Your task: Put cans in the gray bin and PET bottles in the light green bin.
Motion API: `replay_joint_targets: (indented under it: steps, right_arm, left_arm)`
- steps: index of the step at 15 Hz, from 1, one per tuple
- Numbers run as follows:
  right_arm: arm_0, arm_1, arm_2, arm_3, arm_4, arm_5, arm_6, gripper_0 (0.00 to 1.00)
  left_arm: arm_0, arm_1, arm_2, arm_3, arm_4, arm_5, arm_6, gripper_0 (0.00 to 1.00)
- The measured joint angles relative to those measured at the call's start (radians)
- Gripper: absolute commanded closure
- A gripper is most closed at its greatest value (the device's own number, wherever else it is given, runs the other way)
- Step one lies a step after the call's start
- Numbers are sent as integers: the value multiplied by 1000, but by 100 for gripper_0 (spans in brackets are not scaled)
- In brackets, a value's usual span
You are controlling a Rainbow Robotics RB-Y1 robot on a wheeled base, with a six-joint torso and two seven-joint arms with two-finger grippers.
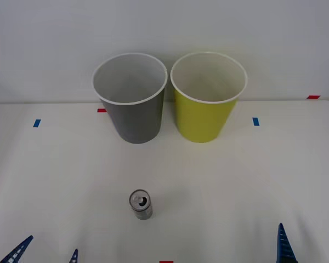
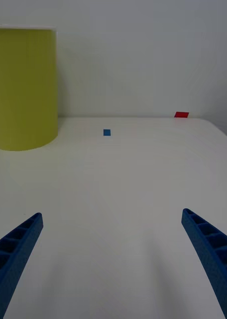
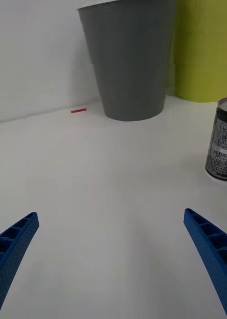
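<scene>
Upright can (image 1: pixel 141 204) before gray bin (image 1: pixel 132 104)

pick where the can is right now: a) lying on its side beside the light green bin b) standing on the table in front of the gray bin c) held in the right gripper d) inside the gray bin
b, the can stands upright on the white table, nearer the robot than the gray bin, with the left gripper and right gripper both open and empty.

Lab: bare white table (image 1: pixel 263 181) with tape markers (image 1: pixel 255 121).
</scene>
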Motion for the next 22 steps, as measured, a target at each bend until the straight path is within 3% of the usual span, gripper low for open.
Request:
replay_joint_targets:
  steps: [4,7,12,22]
  right_arm:
    - [0,0,0,0,0,0,0,3]
    - [0,0,0,0,0,0,0,4]
    - [0,0,0,0,0,0,0,4]
    - [0,0,0,0,0,0,0,4]
  left_arm:
    - [-151,140,-114,28,25,0,1,0]
    - [-259,188,-201,56,56,-1,4,0]
    - [-462,203,-342,142,95,-1,5,0]
    - [-679,203,-531,191,166,19,2,0]
